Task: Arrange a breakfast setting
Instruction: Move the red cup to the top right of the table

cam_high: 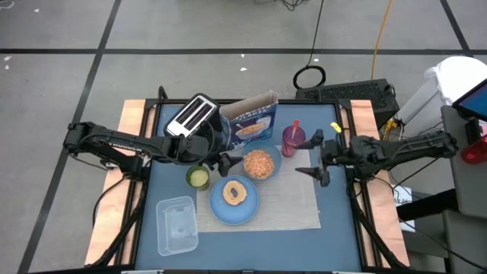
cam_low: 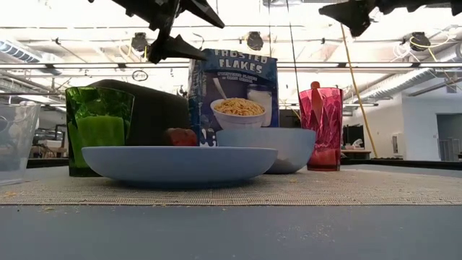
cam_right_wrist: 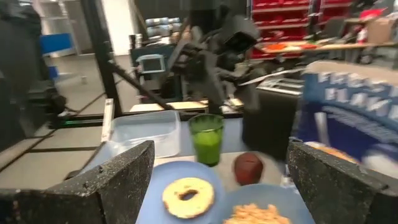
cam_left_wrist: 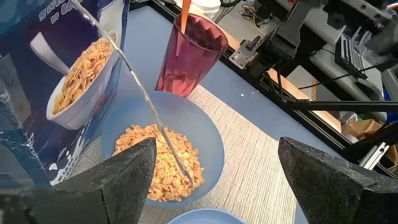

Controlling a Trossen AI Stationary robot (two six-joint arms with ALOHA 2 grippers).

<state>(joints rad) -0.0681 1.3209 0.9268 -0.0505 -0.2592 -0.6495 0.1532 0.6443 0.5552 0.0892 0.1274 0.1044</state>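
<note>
A beige placemat [cam_high: 293,202] lies on the blue table. On it sit a light-blue plate [cam_high: 233,204] holding a bagel and a blue bowl [cam_high: 259,164] full of cereal. The blue cereal box [cam_high: 251,122] stands behind the bowl. The purple cup [cam_high: 293,140] stands at the bowl's right, the orange-handled spoon [cam_left_wrist: 185,9] standing in it. A dark-red fruit [cam_right_wrist: 248,167] lies beside the plate. My left gripper [cam_high: 227,161] hovers open just left of the bowl. My right gripper [cam_high: 310,155] hovers open to the right of the cup. Neither holds anything.
A green cup [cam_high: 198,177] stands left of the plate. A toaster [cam_high: 192,116] sits at the far left, and a clear open container [cam_high: 176,224] at the near left. The mat's right half is bare.
</note>
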